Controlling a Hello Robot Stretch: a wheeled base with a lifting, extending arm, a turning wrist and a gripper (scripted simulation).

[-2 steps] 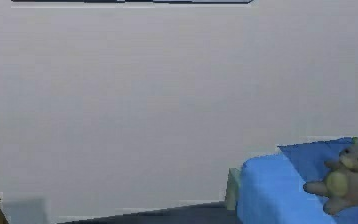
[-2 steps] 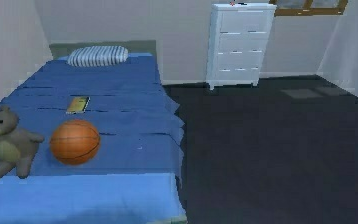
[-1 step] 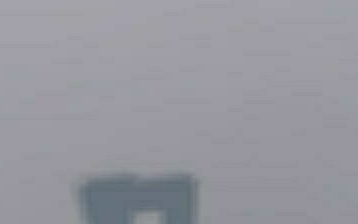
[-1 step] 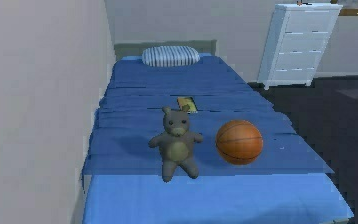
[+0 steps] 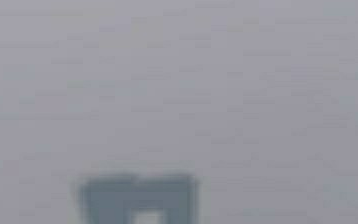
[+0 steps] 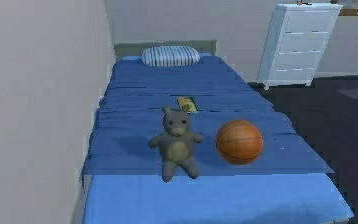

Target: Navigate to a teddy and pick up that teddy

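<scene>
**A:** Where is the teddy?

**B:** In the arm side view the teddy (image 6: 176,140) sits upright on the bed (image 6: 217,195), at the near end of the dark blue cover. Its legs are splayed toward the foot end and its arms are out. I judge that the wide seat on the rumpled cover is what keeps it upright.

**A:** What is around it?

**B:** A basketball (image 6: 240,141) lies at the teddy's 3 o'clock, just beside it, though I cannot tell whether they touch. It probably stays put because it rests in the folds of the cover. A small yellow thing (image 6: 187,104) lies flat at the teddy's 12 o'clock, near its head. Farther out on the same line a striped pillow (image 6: 171,56) lies at the head of the bed. A white dresser (image 6: 299,42) stands at 2 o'clock, across the dark floor (image 6: 337,120) and well apart from the bed. A pale wall (image 6: 37,100) runs along the bed at 9 o'clock.

**A:** And the fingers?

**B:** I cannot tell their state, nor whether they carry anything.

**A:** How far along is the task?

**B:** I judge that the drive is about done, since the bed lies on the reaching side and the teddy is unlifted. The risk I see is the arm nudging the ball, which could roll into the teddy.
</scene>
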